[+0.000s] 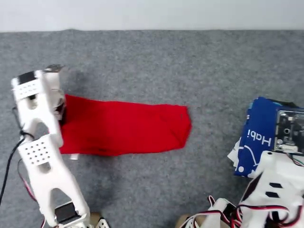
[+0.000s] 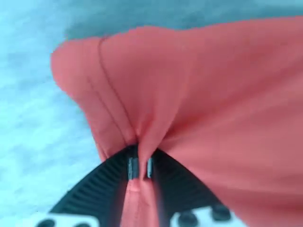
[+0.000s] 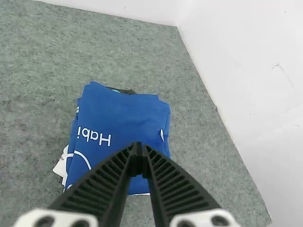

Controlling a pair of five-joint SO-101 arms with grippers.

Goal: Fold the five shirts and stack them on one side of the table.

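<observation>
While the high view gives the red shirt [image 1: 123, 128] as a long folded band on the left half of the table [image 1: 142, 61], the left wrist view shows the left gripper [image 2: 139, 168] clamped on a pinch of its cloth at the band's left end. On the right, the right gripper [image 3: 137, 152] hangs closed and empty over the blue shirt [image 3: 118, 120], which tops a folded stack [image 3: 64, 166] near the table's right edge.

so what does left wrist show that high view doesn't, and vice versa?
Left wrist: the left gripper shut on a bunched fold of the red shirt, with a stitched seam running into the pinch. High view: the shirt's whole outline lying as a long band, and the blue folded stack toward the table's right side. Both: red shirt on the grey table cover.
</observation>
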